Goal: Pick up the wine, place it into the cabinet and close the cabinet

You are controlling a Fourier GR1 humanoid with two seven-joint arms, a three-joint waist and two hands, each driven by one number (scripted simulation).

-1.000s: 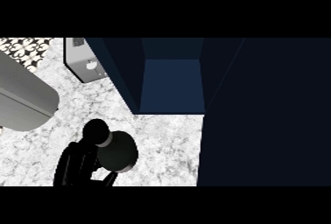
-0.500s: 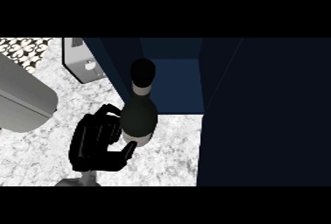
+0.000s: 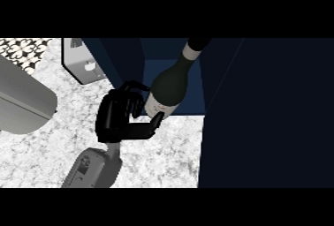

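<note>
So the pickup part looks done. The wine (image 3: 171, 86) is off the bench (image 3: 163, 154) and is held up in the robot hand (image 3: 120, 117), which comes in on a grey forearm from the lower edge. Which arm it is can't be told from this view, since only one is shown; left is guessed from its position. Fingers are curled round the lower body of the bottle, with the thumb tucked under near the base.

The bottle is tilted, neck pointed up and away toward the cabinet (image 3: 173, 62), and its upper half is already seen against the blue opening. Whether it's actually past the front edge or just hovering in front can't be judged from above. Nothing is set down yet, so placing is about half done at best, and release plus closing is all left to do. The big dark panel (image 3: 267, 110) on the right is probably the open door, which would have to be swung shut afterwards.

As for the bottle itself: dark glass, nearly black, with a pale label band low on the body and a lighter ring on the neck under a dark cap. It's tall and slim, so it could be tipped easily when stood on the shelf.
</note>
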